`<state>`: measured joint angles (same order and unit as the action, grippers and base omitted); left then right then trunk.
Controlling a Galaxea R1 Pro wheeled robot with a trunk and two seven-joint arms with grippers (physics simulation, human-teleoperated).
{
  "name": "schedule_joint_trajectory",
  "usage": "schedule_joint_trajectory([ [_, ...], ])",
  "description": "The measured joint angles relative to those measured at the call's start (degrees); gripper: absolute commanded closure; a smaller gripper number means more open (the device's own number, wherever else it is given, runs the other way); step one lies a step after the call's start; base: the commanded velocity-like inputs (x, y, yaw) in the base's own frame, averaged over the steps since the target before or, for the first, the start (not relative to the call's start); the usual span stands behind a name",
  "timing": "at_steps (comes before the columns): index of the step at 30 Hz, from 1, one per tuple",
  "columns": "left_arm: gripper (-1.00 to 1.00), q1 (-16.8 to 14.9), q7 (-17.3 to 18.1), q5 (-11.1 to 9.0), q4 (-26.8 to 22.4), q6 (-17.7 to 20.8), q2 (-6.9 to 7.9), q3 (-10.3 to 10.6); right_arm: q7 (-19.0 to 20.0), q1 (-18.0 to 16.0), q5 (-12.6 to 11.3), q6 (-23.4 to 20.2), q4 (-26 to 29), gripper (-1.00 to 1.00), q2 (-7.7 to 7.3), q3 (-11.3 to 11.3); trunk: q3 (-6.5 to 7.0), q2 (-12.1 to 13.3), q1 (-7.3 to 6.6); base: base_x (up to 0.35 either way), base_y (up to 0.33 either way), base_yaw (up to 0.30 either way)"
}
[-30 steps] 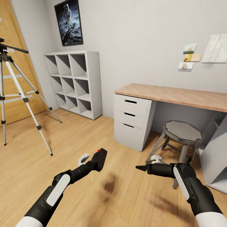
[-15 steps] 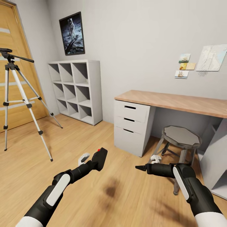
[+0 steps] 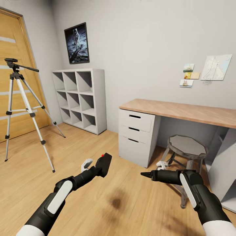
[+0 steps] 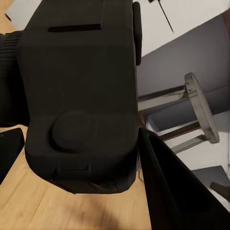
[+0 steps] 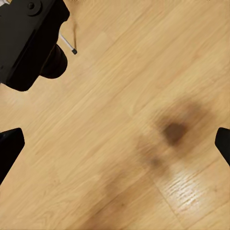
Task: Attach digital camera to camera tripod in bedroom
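Observation:
The small black digital camera [image 3: 105, 162], with its red dot on top, hangs low over the wood floor with my left gripper [image 3: 101, 167] shut on it. In the left wrist view the camera's body [image 4: 79, 96] sits against one dark finger [image 4: 175, 191]. The camera tripod [image 3: 20, 108] stands at the far left in front of the oak door, silver legs spread, its black head and pan handle bare. It is well away from both arms. My right gripper [image 3: 146, 174] is open over the floor, its fingertips wide apart in the right wrist view, where the camera [image 5: 28, 40] also shows.
This is the bedroom: white cube shelves [image 3: 80, 98] stand under an astronaut poster [image 3: 77, 42]. A wooden desk [image 3: 183, 111] with white drawers [image 3: 136, 131] and a grey stool [image 3: 187, 147] are at the right. The oak door [image 3: 13, 36] is behind the tripod.
The whole head view has shifted, so the room's things sit lower in the picture. Both arms keep their pose, and the camera stays in the left gripper.

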<state>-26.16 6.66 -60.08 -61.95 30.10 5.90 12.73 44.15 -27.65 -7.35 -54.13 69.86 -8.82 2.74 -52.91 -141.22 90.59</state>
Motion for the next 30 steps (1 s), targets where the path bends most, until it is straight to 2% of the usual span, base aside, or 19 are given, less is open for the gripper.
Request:
schedule_joint_trajectory([
  [4, 1.0, 0.0, 0.15, -1.06, 0.0, 0.07, 0.06, -0.03, 0.0, 0.0, 0.0, -0.02, 0.0, -1.0, 0.02, -0.04, 0.72, 1.6, -0.88, 0.0, 0.0, 0.0],
  [8, 1.0, 0.0, 2.13, -1.9, 0.04, 0.2, 0.17, -0.04, 0.0, 0.0, 0.0, 0.02, 0.0, -1.0, 0.03, -0.05, 1.44, 3.21, -1.76, 0.0, 0.0, 0.0],
  [16, 1.0, 0.0, 6.65, -1.93, 0.67, 0.39, 0.29, -0.04, -0.06, 0.0, 0.0, 0.05, 0.0, -1.0, 0.11, -0.06, 2.87, 6.42, -3.51, 0.0, 0.0, 0.0],
  [30, 1.0, 0.01, 7.32, -1.98, 0.9, 0.41, 0.3, -0.05, 0.0, 0.0, -0.02, 0.07, 0.0, -1.0, 0.06, 0.03, 5.39, 12.03, -6.59, 0.0, 0.0, 0.0],
])
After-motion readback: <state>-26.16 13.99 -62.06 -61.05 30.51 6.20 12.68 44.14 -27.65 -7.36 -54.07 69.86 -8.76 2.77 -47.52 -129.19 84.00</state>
